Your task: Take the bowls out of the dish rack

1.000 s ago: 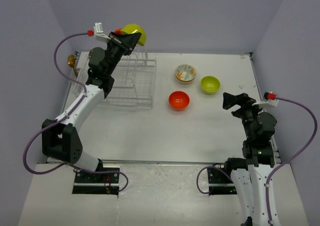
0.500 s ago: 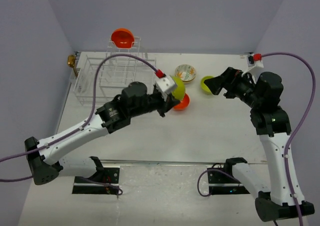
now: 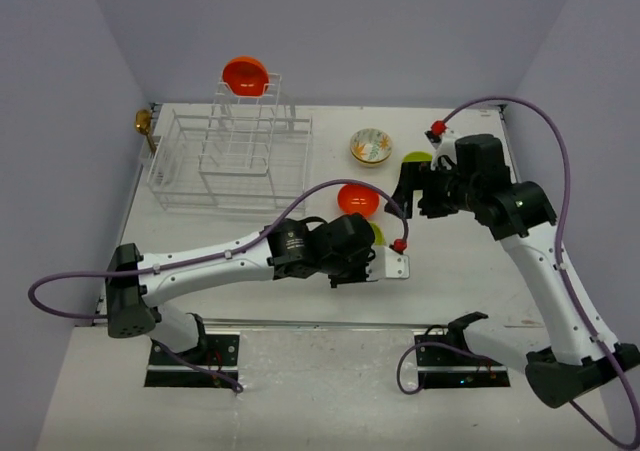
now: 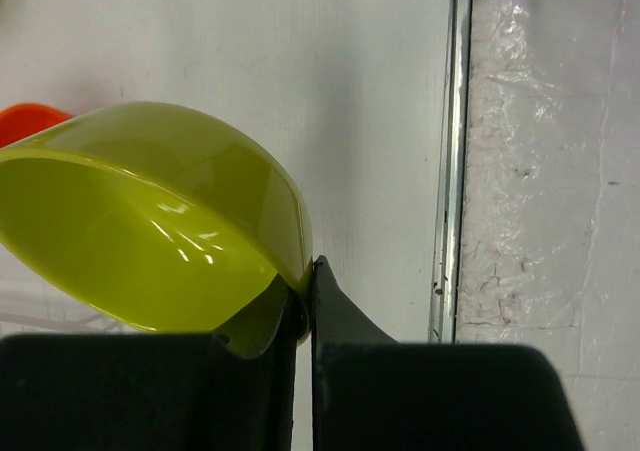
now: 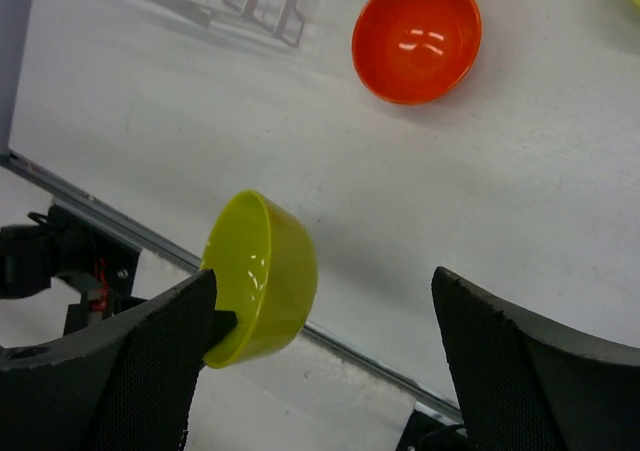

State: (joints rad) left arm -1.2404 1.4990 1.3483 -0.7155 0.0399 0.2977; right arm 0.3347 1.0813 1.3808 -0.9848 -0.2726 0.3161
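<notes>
From above, we see the left hand (image 3: pixel 368 243) carrying a lime-green bowl (image 3: pixel 376 234) near the front edge of the tabletop (image 3: pixel 200 226); an orange bowl (image 3: pixel 245 75) sits atop the dish rack (image 3: pixel 235 161). At the left wrist, the fingers (image 4: pixel 335 316) pinch its rim (one inside, one outside). At the right wrist, the right hand (image 5: pixel 325 291) is spread wide.

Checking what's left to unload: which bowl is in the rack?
The orange bowl atop the rack's tall section. The second orange bowl, floral bowl and green bowl sit on the table; the left hand holds another green bowl.
</notes>
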